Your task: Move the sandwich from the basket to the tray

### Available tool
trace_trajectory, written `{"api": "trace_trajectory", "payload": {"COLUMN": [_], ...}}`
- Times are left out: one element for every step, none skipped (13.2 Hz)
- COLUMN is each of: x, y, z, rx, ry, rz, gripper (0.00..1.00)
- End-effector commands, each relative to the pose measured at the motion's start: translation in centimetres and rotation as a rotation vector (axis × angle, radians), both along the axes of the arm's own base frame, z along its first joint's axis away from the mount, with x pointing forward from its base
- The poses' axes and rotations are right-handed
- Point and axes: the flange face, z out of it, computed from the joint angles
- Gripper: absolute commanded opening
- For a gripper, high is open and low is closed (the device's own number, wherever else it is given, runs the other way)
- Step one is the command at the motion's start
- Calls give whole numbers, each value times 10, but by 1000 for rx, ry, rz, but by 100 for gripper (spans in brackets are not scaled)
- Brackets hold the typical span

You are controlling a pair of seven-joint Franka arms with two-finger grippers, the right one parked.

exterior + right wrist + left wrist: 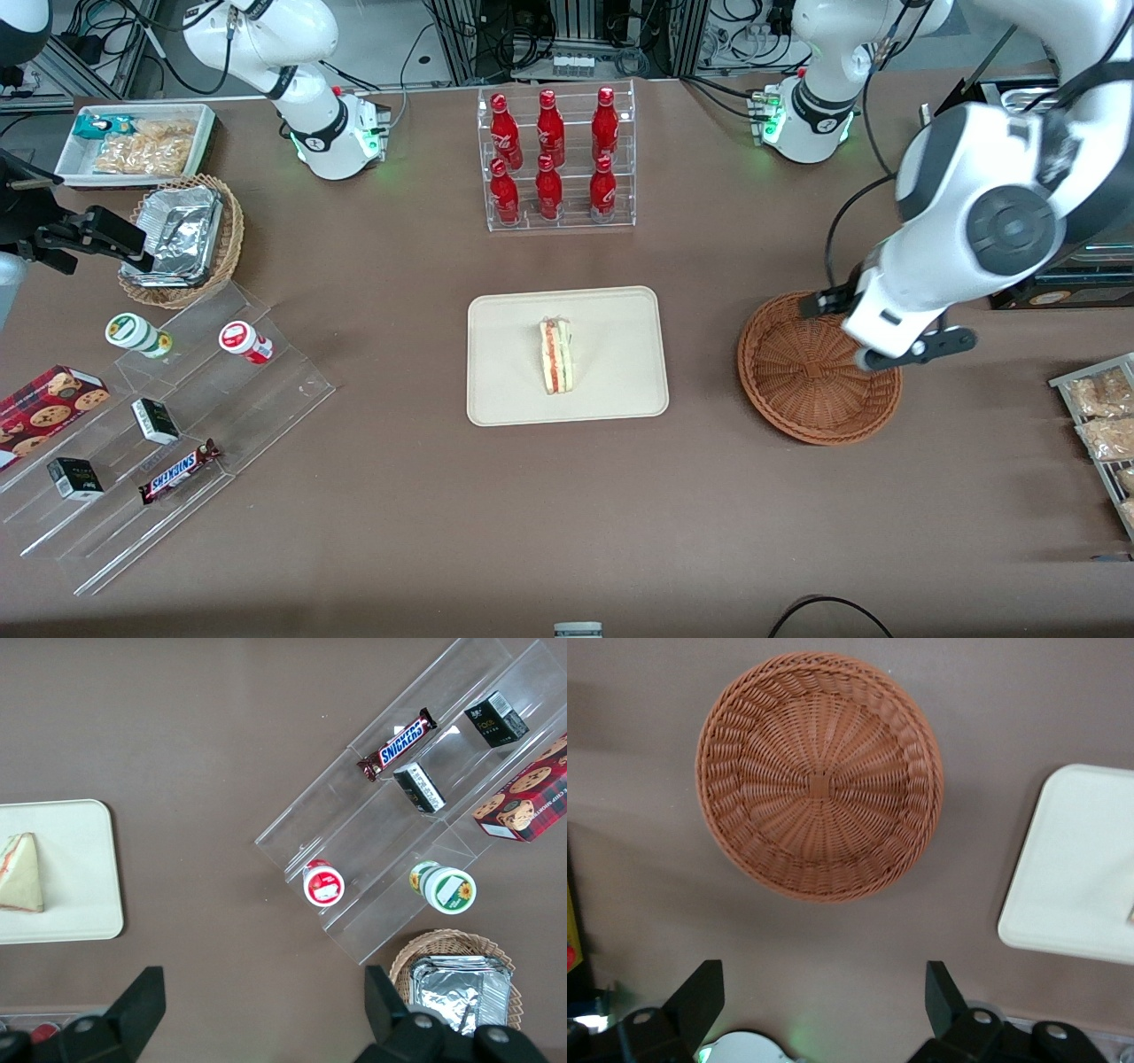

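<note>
Nearest the front camera, the sandwich (556, 356) lay mid-tray (514, 390), clear of its rims. Above the empty basket (802, 381), the gripper (824, 997) hung open, holding nothing. Placement looked finished; only retreat seemed left.

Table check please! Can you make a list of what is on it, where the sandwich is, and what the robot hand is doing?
Surface: brown table, flat.
Job's things: sandwich lies on the tray; basket holds nothing.
Clutter: red bottles in a clear rack; Snickers bar, small boxes and cups on clear steps; foil containers in a tan basket; snack bin.
Grippers: gripper hovers above the basket, fingers open, holding nothing.
Cables: black cable hangs along the working arm; more at the table's back edge.
Surroundings: equipment racks past the table.
</note>
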Motion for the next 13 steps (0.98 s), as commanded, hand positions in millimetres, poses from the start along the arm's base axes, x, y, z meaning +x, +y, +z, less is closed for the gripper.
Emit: {"api": "trace_trajectory", "payload": {"x": [-22, -24, -30, -37, -40, -39, -39, -38, -38, -37, -37, -37, -37], "y": [36, 49, 61, 75, 82, 90, 97, 99, 101, 112, 121, 127, 132], "z": [36, 44, 56, 66, 75, 82, 89, 96, 105, 109, 113, 114, 116], "rx": [-27, -52, -63, -69, -76, -84, -82, -78, -74, -71, -76, -88, -93], "ry": [-15, -11, -11, -7, -11, -24, -38, -53, -73, -84, -94, -100, -105], "rz": [-57, -80, -112, -131, -160, -184, -189, -193, -190, -172, -163, -165, -172], "gripper": [100, 100, 100, 100, 100, 100, 100, 100, 100, 100, 100, 100, 100]}}
